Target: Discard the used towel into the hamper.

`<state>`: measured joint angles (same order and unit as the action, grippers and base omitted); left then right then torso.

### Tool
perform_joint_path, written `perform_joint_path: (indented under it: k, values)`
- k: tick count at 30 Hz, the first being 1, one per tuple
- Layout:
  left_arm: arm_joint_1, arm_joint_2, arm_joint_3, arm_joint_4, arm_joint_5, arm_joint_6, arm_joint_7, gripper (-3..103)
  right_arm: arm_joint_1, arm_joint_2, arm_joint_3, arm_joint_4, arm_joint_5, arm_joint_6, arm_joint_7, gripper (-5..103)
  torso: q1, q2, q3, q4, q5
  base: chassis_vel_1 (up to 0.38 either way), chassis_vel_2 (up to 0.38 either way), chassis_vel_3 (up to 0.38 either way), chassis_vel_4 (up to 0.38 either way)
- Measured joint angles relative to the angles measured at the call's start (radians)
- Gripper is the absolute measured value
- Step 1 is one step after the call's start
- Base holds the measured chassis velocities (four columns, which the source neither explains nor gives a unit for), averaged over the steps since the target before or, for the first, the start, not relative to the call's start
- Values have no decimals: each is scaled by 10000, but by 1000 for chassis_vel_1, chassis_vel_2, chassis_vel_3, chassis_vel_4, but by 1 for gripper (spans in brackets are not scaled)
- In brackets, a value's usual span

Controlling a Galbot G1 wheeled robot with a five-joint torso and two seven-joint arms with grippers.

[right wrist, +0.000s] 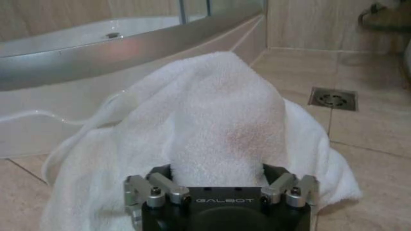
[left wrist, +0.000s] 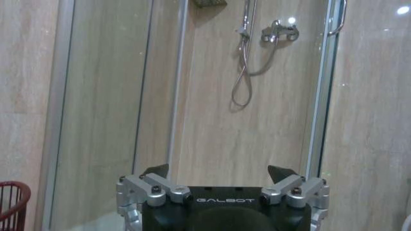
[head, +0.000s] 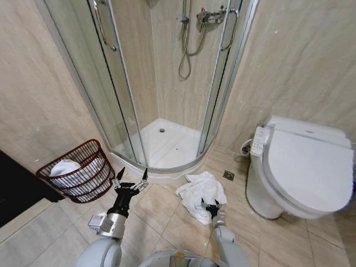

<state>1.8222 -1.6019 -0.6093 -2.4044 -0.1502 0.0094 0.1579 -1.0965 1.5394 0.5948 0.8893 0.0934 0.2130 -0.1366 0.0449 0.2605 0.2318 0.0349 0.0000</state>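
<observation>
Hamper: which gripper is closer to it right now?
Left. The left gripper, fingers spread open, hovers just beside the hamper. The right gripper is down at the white towel on the floor, farther away.

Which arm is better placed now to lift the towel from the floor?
The right: the right gripper is already down on the white towel, its fingers around a fold. The left gripper hangs open, nearer the hamper.

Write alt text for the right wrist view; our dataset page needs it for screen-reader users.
The right gripper has a fold of the white towel between its fingers, the rest heaped on the tan tiled floor. Behind are the curved shower tray edge and a square floor drain.
</observation>
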Motion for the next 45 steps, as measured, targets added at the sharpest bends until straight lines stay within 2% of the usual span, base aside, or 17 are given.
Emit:
perform_joint_path:
  k: [1,2,3,5,7,9,10,11,12,13,15,16,20,23,27,37,45]
  values:
    - [0,0,0,0,0,0,0,100,29,-6,3,-47,-2,25,-78,94,-18,-45,-28,0,0,0,0,0,0]
    - [0,0,0,0,0,0,0,100,45,-13,9,-76,-29,50,-163,84,-36,-88,-52,0,0,0,0,0,0]
    - [0,0,0,0,0,0,0,100,72,-14,22,-124,-96,108,-263,78,-58,-147,-91,-1,0,0,0,0,0]
    - [0,0,0,0,0,0,0,100,100,-11,31,-170,-156,172,-321,78,-70,-206,-139,-1,-1,0,0,0,0]
    - [0,0,0,0,0,0,1,100,116,1,33,-192,-219,231,-360,66,-83,-292,-208,-1,0,0,0,0,0]
    - [0,0,0,0,0,0,1,100,112,6,31,-192,-244,249,-366,66,-88,-324,-235,-1,-1,0,0,0,0]
    - [0,0,0,0,0,0,0,100,103,11,30,-192,-263,269,-366,56,-89,-338,-248,0,-1,0,0,0,0]
    - [0,0,0,0,0,0,1,100,85,15,27,-189,-288,297,-366,50,-90,-350,-261,0,0,0,0,0,0]
    - [0,0,0,0,0,0,1,100,85,15,27,-189,-288,297,-366,50,-90,-350,-261,0,0,0,0,0,0]
    - [0,-1,0,0,0,0,1,100,63,17,28,-180,-303,329,-368,44,-91,-353,-265,0,0,0,0,0,0]
    - [0,0,0,0,0,0,1,100,3,17,31,-111,-300,377,-441,44,-90,-353,-266,0,0,0,0,0,0]
    - [0,0,0,0,0,0,0,100,-33,17,31,-51,-294,390,-476,34,-90,-352,-265,-1,0,0,0,0,0]
    - [0,0,0,0,0,0,0,100,-125,17,29,109,-302,442,-529,25,-87,-345,-260,0,0,0,0,0,0]
    - [0,0,0,0,0,0,0,100,-326,13,52,442,-716,715,-534,16,-79,-323,-247,1,2,0,0,0,0]
    - [0,0,0,0,0,0,0,100,-751,-12,157,1042,-1535,1283,-509,16,-74,-306,-236,0,2,0,0,0,0]
    - [0,0,0,0,0,0,0,100,-1983,-64,513,2818,-1915,2784,-418,16,-65,-278,-217,0,1,0,0,0,0]
    - [0,0,0,0,0,0,0,100,-3163,-173,695,5578,-1580,2980,-422,16,-59,-264,-208,0,1,0,0,0,0]
